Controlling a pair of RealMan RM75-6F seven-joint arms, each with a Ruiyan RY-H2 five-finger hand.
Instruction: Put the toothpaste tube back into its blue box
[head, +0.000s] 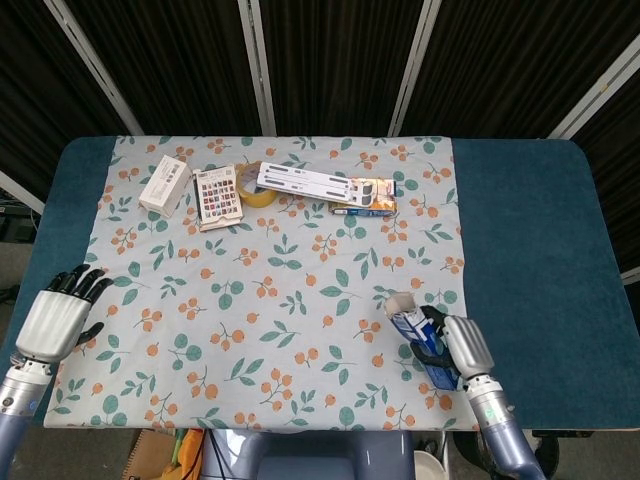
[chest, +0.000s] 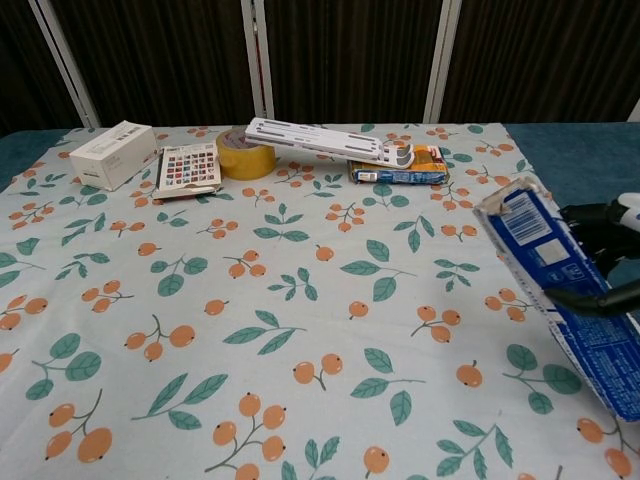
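the right hand (head: 462, 347) grips the blue box (chest: 565, 300) around its middle, low over the desk's (head: 520, 240) near right part, open end tilted up. thin card, light and easily crushed, so a gentle side hold suits. left hand (head: 55, 320) hangs empty, fingers spread. toothpaste tube not visible.

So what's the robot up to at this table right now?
The right robot hand holds a blue toothpaste box over the near right part of the flowered cloth, with the box's open end up and tilted toward the table's middle. The left robot hand is open and idle at the table's left edge. A white box, a stamp card, yellow tape and a white tool lie along the far side. I can't pick out a toothpaste tube.
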